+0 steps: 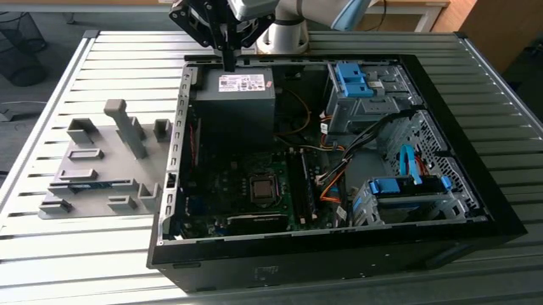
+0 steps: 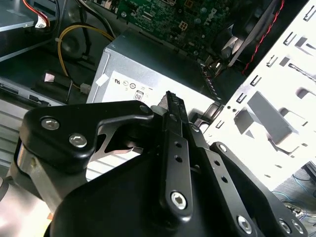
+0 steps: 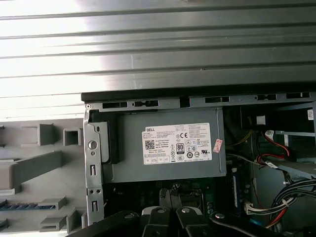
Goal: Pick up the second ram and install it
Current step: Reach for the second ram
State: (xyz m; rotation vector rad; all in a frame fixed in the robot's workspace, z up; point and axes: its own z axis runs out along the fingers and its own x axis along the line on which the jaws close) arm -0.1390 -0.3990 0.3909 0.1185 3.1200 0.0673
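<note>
We find one white label (image 3: 177, 143) on the grey power supply (image 3: 129, 163), bearing fine black print, a square code and a row of round approval marks, which we do not spell out. A small pink sticker (image 3: 217, 145) sits at its edge, unreadable. In the second wrist view the gripper (image 2: 170, 98) covers part of the label.

Bright, even light falls on the table (image 1: 76, 267) around the computer case (image 1: 339, 267) in the exterior view, and the slats carry a soft, pale sheen. Inside the case the motherboard (image 1: 220, 184) lies in deep shadow. In the first wrist view the slats beyond the case's edge flare to near-white glare, while the power supply (image 3: 168, 145) inside it is evenly lit. In the second wrist view the black gripper (image 2: 170, 98) is a dark mass with small highlights on its screws. The perforated metal wall (image 2: 276, 98) of the case beside it looks washed out.
</note>
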